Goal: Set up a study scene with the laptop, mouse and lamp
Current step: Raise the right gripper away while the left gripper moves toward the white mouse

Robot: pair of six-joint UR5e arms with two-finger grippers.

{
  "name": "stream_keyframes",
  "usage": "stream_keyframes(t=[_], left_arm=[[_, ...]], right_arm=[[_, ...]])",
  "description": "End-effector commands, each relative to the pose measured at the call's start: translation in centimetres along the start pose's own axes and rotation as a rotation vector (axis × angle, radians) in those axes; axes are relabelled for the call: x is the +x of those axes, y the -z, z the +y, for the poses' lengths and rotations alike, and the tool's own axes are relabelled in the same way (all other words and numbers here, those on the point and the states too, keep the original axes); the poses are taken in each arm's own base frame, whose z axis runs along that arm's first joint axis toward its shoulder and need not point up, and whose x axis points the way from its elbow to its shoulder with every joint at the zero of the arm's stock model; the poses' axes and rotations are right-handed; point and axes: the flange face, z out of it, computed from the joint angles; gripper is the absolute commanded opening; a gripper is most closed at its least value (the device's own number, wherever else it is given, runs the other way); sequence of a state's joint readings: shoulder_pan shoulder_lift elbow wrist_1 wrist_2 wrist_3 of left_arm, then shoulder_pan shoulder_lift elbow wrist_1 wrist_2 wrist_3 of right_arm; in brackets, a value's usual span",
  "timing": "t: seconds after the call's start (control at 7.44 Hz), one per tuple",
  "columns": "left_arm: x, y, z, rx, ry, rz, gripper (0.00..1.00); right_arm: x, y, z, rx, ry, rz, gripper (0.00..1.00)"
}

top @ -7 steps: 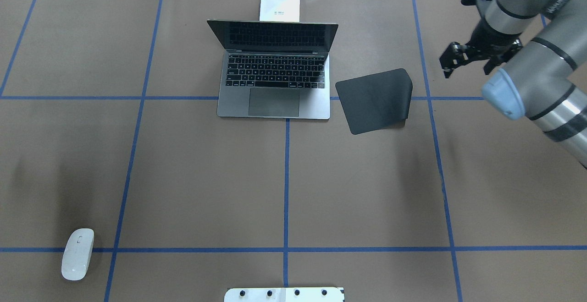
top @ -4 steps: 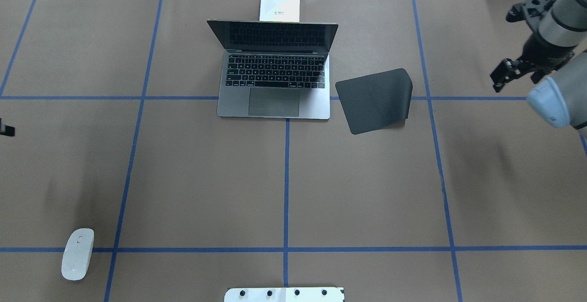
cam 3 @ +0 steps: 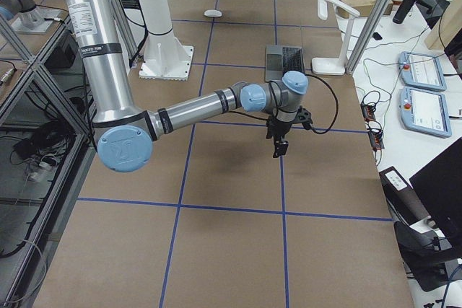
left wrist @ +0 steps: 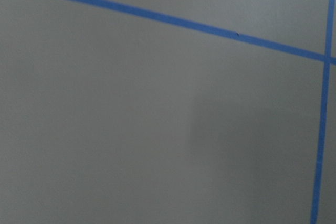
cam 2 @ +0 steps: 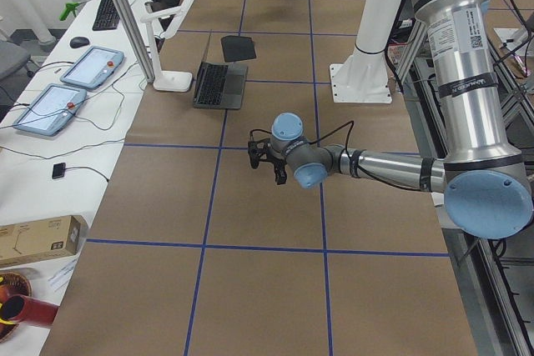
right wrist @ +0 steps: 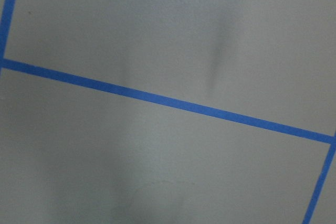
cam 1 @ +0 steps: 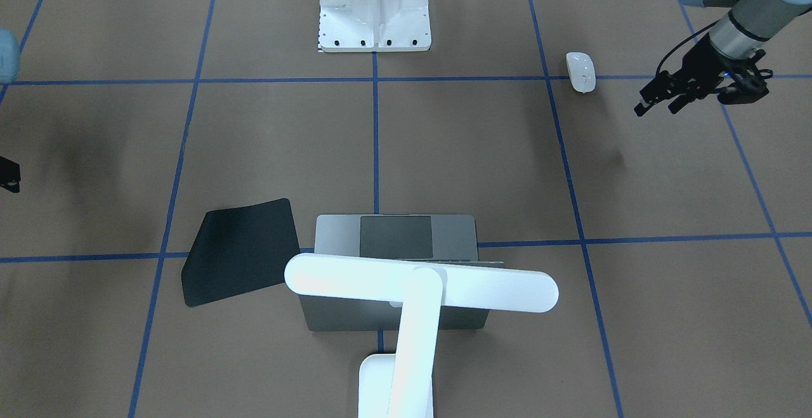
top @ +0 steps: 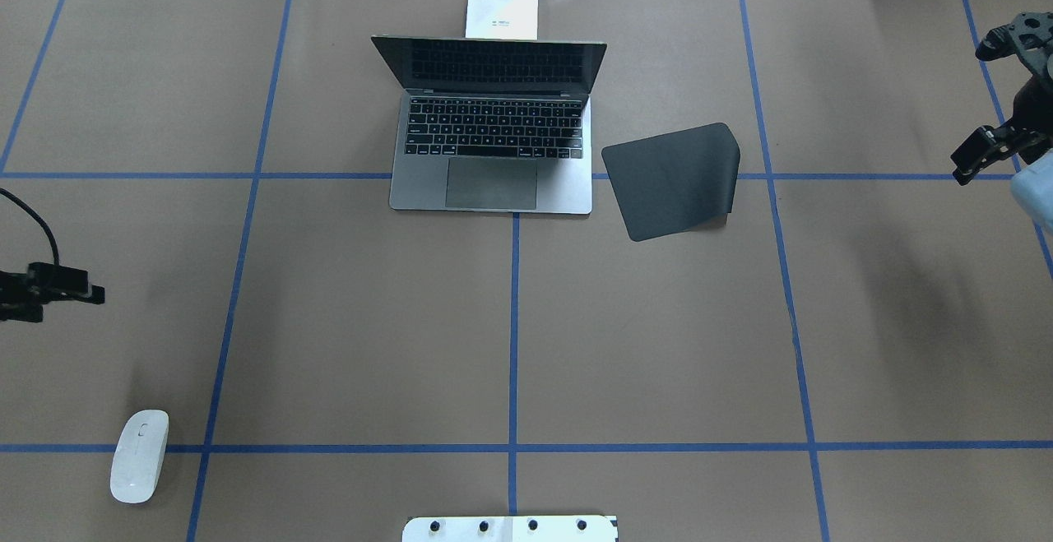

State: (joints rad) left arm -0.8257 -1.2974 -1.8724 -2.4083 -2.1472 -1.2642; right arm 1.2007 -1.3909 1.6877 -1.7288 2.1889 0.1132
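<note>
The open grey laptop (top: 492, 159) stands at the far middle of the table, keyboard toward the robot; it also shows in the front-facing view (cam 1: 393, 235). The white lamp (cam 1: 420, 288) stands behind the laptop with its bar head over the lid; the overhead view shows its base (top: 502, 11). The white mouse (top: 140, 456) lies alone near the front left; it also shows in the front-facing view (cam 1: 580, 71). My left gripper (cam 1: 660, 102) is open and empty, in the air a little beyond the mouse, at the overhead view's left edge (top: 70, 294). My right gripper (top: 973, 157) is at the right edge, looks open and empty.
A flat black mat (top: 670, 180) lies just right of the laptop, one corner curled; it also shows in the front-facing view (cam 1: 241, 250). The white bolted pedestal (cam 1: 374, 6) stands at the robot's side of the table. Blue tape lines cross the brown table.
My right gripper has drawn back to the right, away from the black mat. My left gripper has come in from the left edge and moved nearer the mouse.
</note>
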Motion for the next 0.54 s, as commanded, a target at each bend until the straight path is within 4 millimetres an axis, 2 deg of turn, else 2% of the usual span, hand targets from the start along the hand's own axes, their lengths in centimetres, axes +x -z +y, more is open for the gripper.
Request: stream_keyframes(t=[0.0,0.4], left_arm=[[2.5,-3.4,4.8,-0.038,-0.029,-0.033,1.0],[4.3,-6.5,9.4,-0.077,-0.069,-0.059,1.0]], right_arm=[[0.4,-0.3,0.3,-0.006,0.001,0.002,1.0],[0.3,-0.2,0.5,-0.004,-0.003,0.001,1.0]])
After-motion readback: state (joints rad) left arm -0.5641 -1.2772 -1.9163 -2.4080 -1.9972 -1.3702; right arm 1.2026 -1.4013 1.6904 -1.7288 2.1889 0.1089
